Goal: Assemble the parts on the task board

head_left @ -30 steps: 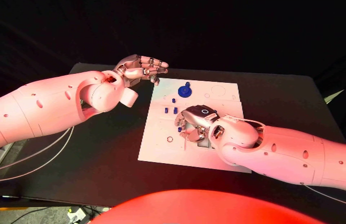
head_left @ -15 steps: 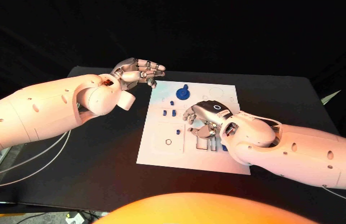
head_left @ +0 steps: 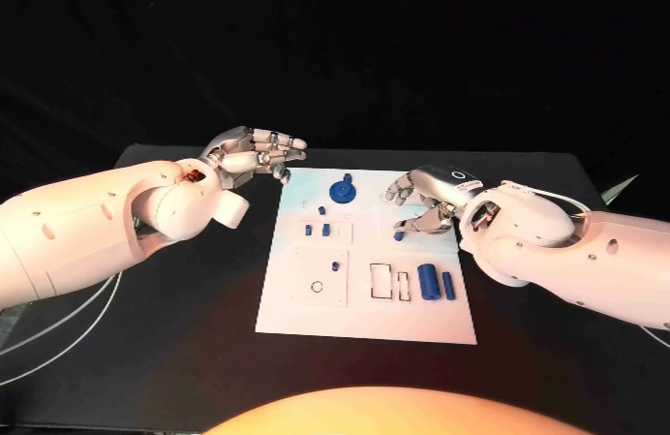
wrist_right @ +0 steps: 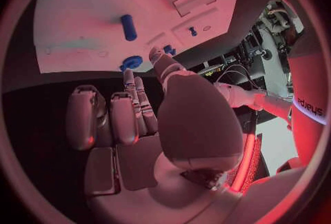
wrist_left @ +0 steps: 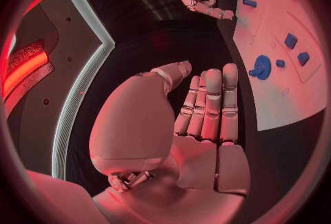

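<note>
The white task board (head_left: 366,304) lies in the middle of the black table. A blue round knob (head_left: 342,189) stands near its far edge, and small blue pegs (head_left: 317,229) sit below it. Two blue cylinders (head_left: 436,283) lie side by side at the board's right. A short blue piece (head_left: 400,234) lies on its own just under my right hand (head_left: 430,201), which hovers over the board's far right with loosely bent fingers and nothing in it. My left hand (head_left: 252,152) hangs off the board's far left corner, fingers together and holding nothing. The knob (wrist_left: 261,67) also shows in the left wrist view.
Black table (head_left: 167,299) surrounds the board on all sides. A small ring outline (head_left: 317,286) and rectangular slots (head_left: 380,280) mark the board's near half. White cables (head_left: 56,328) trail off the table's left edge.
My right hand has moved away from the board's middle and drawn back towards its far right, uncovering the two blue cylinders. The left hand has barely moved. The camera has shifted.
</note>
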Controlling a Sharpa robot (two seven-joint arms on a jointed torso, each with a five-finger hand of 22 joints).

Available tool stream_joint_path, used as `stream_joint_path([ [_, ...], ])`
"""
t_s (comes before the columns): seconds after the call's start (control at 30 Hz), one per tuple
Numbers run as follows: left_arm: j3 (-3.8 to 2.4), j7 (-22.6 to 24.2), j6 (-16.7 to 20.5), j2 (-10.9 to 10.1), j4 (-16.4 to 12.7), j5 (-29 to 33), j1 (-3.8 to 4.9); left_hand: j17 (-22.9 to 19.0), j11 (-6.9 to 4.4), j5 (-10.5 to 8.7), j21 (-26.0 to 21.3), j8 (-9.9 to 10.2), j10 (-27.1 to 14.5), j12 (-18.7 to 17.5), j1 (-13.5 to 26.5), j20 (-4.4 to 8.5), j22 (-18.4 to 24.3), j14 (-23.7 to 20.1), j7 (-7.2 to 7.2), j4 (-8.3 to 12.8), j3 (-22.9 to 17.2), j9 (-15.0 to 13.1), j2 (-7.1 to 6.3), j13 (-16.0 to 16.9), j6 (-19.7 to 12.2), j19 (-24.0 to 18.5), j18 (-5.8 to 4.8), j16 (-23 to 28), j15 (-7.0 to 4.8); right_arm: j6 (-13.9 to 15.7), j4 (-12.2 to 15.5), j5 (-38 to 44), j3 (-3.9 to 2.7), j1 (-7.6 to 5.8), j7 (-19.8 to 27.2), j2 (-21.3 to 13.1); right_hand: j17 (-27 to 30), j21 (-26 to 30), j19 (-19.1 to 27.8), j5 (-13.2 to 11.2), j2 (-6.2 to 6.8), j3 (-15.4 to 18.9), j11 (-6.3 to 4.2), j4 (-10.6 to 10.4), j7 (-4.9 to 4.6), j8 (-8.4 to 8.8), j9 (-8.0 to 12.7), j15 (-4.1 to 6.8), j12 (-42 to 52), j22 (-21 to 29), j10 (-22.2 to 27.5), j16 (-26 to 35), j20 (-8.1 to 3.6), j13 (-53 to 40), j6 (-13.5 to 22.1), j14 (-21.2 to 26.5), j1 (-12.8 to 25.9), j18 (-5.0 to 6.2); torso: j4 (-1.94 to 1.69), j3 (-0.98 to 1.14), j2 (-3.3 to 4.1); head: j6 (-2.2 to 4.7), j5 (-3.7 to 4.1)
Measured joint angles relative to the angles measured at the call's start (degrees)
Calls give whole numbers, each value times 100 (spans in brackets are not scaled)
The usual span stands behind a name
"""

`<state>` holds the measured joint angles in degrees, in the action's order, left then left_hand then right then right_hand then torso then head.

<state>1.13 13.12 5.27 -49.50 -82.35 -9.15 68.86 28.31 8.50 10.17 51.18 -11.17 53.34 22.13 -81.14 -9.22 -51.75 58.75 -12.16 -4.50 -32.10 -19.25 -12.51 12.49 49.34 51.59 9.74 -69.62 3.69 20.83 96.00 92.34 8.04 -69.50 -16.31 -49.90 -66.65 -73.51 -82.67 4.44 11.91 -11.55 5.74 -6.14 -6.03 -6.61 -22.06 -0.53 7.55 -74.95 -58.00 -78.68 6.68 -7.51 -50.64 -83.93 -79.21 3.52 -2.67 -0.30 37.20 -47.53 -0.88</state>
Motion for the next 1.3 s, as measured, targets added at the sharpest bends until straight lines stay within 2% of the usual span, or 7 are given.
stream_joint_path([
  [0.17,0,-2,-4,1,-1,0,0,0,0,0,0,0,0,0,0,0,0,0,0,0,0,0,0,0,0,0,0,0,0,-277,-112,-77,9,-23,51,-34,52,243,74,21,16,708,36,-628,10,56,6,-33,166,30,209,-21,24,113,43,-7,-471,-1,-7,3,7,4,20],
  [0.27,1,-3,-4,3,-1,0,0,0,-3,0,0,0,-2,0,0,0,0,0,0,0,0,0,0,0,0,0,0,0,0,-462,-179,-87,22,-21,68,-23,176,518,176,21,66,867,52,-992,12,72,6,-40,225,206,294,23,29,171,47,0,-668,95,-8,4,7,-16,15],
  [0.63,1,-6,-5,5,4,0,-1,0,-21,0,0,0,-20,0,0,0,0,0,0,0,0,-1,0,0,0,0,0,0,0,-963,-312,-89,52,73,89,58,112,474,114,21,-56,921,-43,-1047,-61,64,-26,-40,455,148,53,-5,-33,191,-26,0,-800,94,-15,4,8,-53,6],
  [0.73,1,-7,-5,4,5,0,-2,1,-21,0,0,0,-20,0,0,0,5,0,0,0,0,0,0,0,0,0,0,0,0,-984,-349,-90,54,89,93,88,113,286,30,21,-273,691,-98,-1025,-139,-20,-43,38,514,25,-207,-16,-105,210,-199,-10,-868,94,-14,3,8,-54,6],
  [0.87,1,-8,-5,4,6,0,-1,0,-21,0,0,0,-20,0,0,0,5,0,0,0,0,0,0,0,0,0,0,0,0,-956,-388,-114,55,123,110,150,25,76,-95,21,-388,253,-143,-1033,-184,-25,-24,56,449,-1,-561,-76,-137,278,-393,-10,-957,95,-13,3,7,-53,6],
  [1.13,1,-11,-8,2,6,0,0,1,-21,0,0,0,-20,0,0,0,5,0,0,0,0,-1,0,1,0,0,0,0,0,-788,-436,-163,57,175,142,216,-24,-150,-104,-78,-393,-592,-167,-1020,-172,-69,0,97,221,0,-1007,-123,-146,342,-714,-10,-962,94,-12,7,7,-62,8],
  [1.3,1,-13,-9,0,7,0,0,1,-21,0,0,0,-20,0,0,0,5,0,0,0,0,-1,0,1,0,0,0,0,0,-690,-446,-177,57,188,144,227,-24,-183,-104,-78,-246,-1012,-177,-993,-180,-69,9,97,74,0,-1124,-132,-145,345,-769,-10,-816,94,-9,7,7,-70,5],
])
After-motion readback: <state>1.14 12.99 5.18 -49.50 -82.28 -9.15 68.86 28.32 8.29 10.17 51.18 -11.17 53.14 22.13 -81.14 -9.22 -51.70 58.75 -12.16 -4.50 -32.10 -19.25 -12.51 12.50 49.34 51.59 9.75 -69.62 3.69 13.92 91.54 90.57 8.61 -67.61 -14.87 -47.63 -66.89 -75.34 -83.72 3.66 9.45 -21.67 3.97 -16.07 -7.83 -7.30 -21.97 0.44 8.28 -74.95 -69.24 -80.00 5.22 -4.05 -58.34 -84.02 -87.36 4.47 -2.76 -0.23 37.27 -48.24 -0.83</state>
